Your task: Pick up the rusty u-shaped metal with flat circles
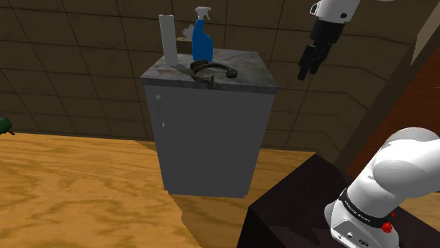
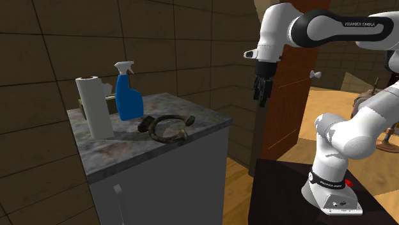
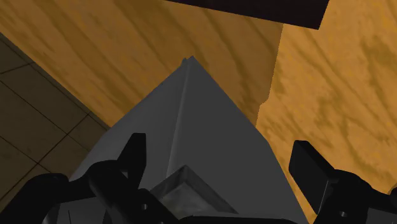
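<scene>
Your jaws apart in open air off the grey marbled bench [image 2: 206, 117] corner, rusty U-shaped metal [image 2: 167, 135] near its edge, ends indistinct.

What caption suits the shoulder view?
Open tool hangs beside a grey cabinet bearing rusty U-shaped metal, blue spray bottle, white roll.

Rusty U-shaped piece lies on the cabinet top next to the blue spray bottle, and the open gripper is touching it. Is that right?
Not quite: the gripper is not touching the rusty U-shaped piece; it hangs in the air beyond the edge of the cabinet top, as the second exterior view shows. The rest holds.
</scene>
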Controlling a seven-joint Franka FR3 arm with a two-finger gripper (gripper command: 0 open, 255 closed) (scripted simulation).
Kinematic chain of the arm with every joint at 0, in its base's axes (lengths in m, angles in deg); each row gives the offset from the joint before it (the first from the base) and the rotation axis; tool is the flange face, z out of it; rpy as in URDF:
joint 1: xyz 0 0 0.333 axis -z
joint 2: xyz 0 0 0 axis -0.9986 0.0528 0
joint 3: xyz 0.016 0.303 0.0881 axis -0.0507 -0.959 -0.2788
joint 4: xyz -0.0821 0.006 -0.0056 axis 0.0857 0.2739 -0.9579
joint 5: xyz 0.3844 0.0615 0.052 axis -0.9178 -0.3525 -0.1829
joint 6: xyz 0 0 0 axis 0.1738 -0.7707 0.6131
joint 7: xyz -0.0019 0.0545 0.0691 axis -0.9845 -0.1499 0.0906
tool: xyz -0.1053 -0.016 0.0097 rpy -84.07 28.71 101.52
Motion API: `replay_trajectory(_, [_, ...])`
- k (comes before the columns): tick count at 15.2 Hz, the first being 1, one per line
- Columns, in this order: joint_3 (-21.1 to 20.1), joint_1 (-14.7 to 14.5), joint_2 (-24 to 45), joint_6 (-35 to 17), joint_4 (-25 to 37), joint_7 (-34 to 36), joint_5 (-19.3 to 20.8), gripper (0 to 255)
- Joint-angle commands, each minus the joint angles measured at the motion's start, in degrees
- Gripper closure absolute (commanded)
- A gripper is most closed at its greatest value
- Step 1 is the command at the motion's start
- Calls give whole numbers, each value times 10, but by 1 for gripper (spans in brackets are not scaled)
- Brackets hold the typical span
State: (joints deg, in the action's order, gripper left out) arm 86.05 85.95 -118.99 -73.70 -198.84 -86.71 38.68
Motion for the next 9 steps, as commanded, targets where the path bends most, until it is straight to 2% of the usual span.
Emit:
replay_trajectory(1, [0,0,0,0,0,0,0,0])
replay_trajectory(9, [-12,-7,194,-47,134,11,-9,0])
